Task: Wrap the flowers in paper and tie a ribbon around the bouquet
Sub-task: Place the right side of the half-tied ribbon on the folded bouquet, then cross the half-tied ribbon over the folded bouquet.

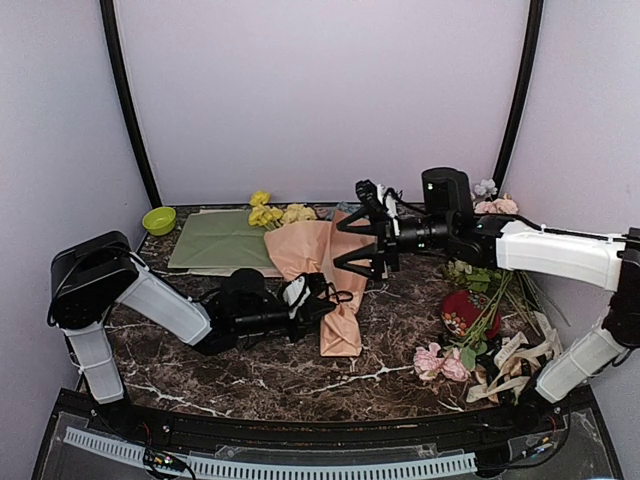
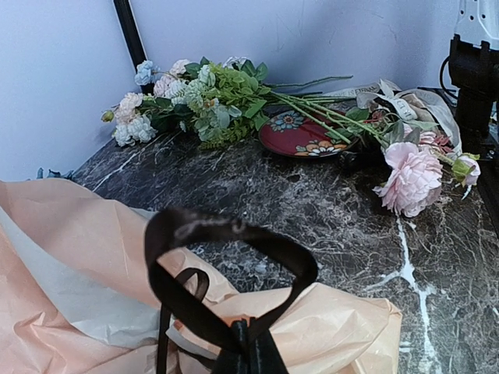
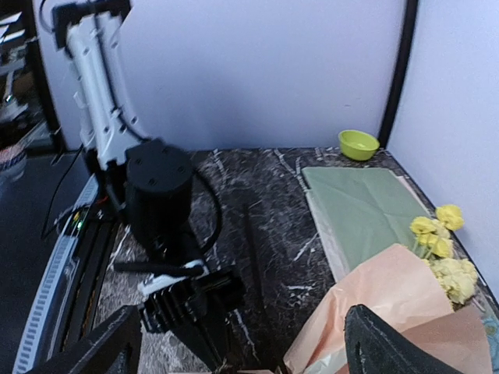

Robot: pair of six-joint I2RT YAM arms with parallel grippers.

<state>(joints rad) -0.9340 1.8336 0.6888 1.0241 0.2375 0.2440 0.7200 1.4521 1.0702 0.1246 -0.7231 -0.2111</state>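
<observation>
Bouquet [image 1: 318,262] laid at centre of table [image 1: 260,375], flower heads [image 1: 272,213] toward rear. Sheet [image 1: 222,240] spread left of it; bowl [image 1: 159,220] placed in rear left corner. Plate [image 1: 462,312], loose flowers [image 1: 442,362] and wide ribbons [image 1: 515,365] grouped at right, ribbons nearest front.

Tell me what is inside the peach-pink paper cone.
Yellow flower heads poke out of the paper cone's wide far end. Their stalks are covered by the paper, so anything else inside cannot be seen.
</observation>
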